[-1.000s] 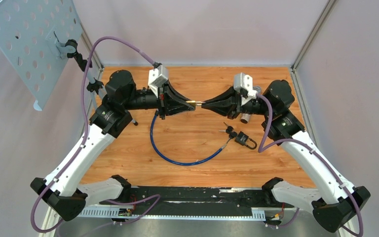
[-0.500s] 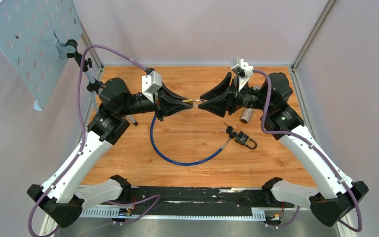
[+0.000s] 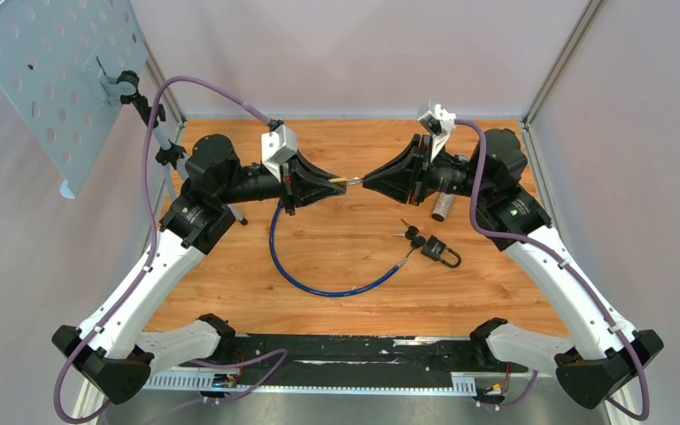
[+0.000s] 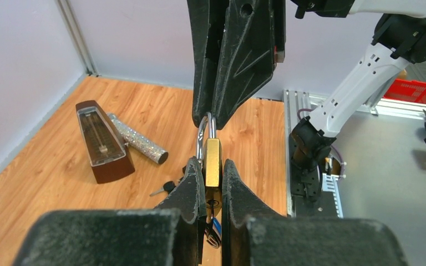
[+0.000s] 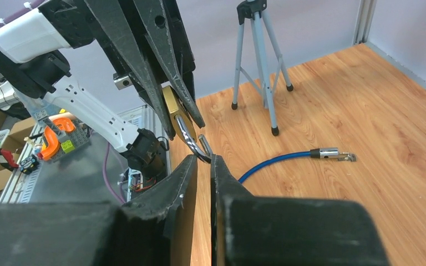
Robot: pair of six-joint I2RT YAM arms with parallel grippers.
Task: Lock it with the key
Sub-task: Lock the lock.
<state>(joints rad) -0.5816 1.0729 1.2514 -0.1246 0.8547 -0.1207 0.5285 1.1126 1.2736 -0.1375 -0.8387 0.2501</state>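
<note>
Brass padlock (image 4: 213, 158) held in mid-air, body clamped in the tightly closed left gripper (image 3: 340, 183) at 9 o'clock, long axis pointing to 3 o'clock, shackle (image 5: 184, 134) pinched there by the nearly closed right gripper (image 5: 204, 158).

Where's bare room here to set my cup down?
Bare: inside the blue cable loop, and along the back wall. Crowded: around the black padlock, keys and cylinder, and where left gripper and right gripper hold the brass padlock.

wood tabletop (image 3: 345, 142) w/ pale lilac walls (image 3: 363, 53) round it.
</note>
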